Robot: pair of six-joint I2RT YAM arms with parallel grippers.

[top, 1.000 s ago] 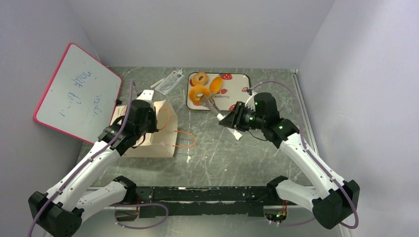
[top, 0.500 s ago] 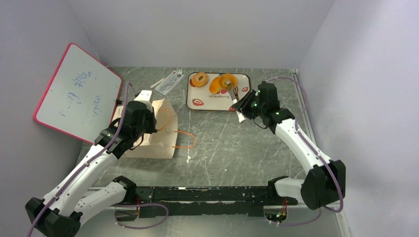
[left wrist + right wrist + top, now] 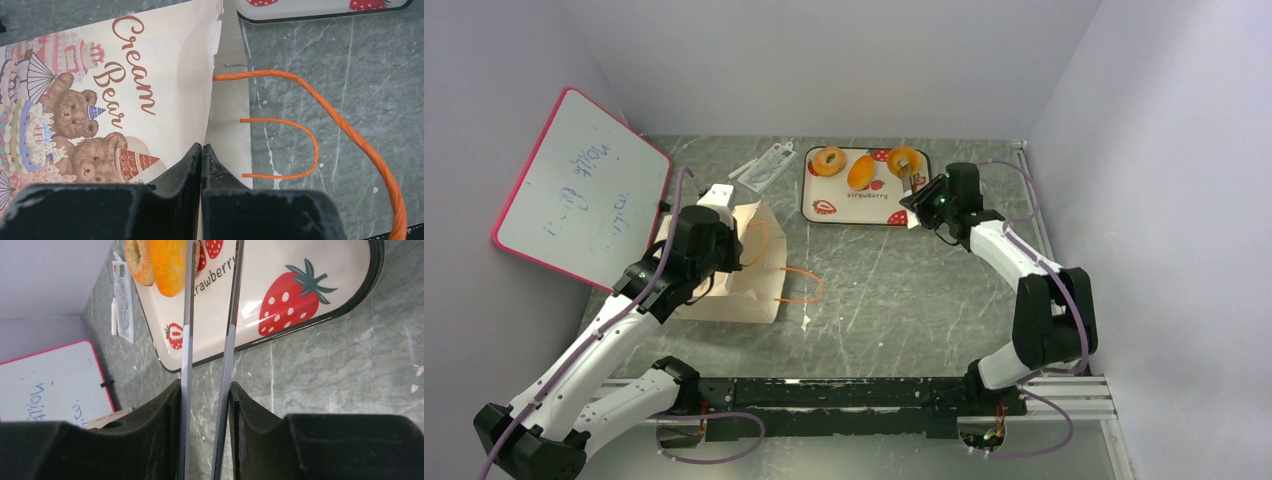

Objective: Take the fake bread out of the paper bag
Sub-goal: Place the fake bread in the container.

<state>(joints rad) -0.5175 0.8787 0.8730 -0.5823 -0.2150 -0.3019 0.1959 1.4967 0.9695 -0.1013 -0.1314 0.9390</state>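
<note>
The paper bag (image 3: 749, 285) lies on its side on the table at the left, its upper side held up by my left gripper, its orange handles (image 3: 799, 285) spread to the right. My left gripper (image 3: 720, 272) is shut on the bag's edge near its mouth, as the left wrist view shows (image 3: 201, 146) against the bear print (image 3: 150, 60). My right gripper (image 3: 921, 200) is shut on metal tongs (image 3: 187, 315). Their tips reach a ring-shaped bread (image 3: 904, 160) at the far right of the strawberry tray (image 3: 864, 208). Another ring (image 3: 829, 160) and an oval bun (image 3: 861, 172) lie on the tray. The bag's inside is hidden.
A red-framed whiteboard (image 3: 584, 190) leans at the far left. A clear plastic packet (image 3: 764, 165) lies behind the bag. Walls close in the back and right side. The tray's rim (image 3: 350, 305) sits just ahead of my right fingers.
My right arm carried the ring bread in the tongs from the tray's near left to its far right corner. The left gripper kept its hold on the bag.
</note>
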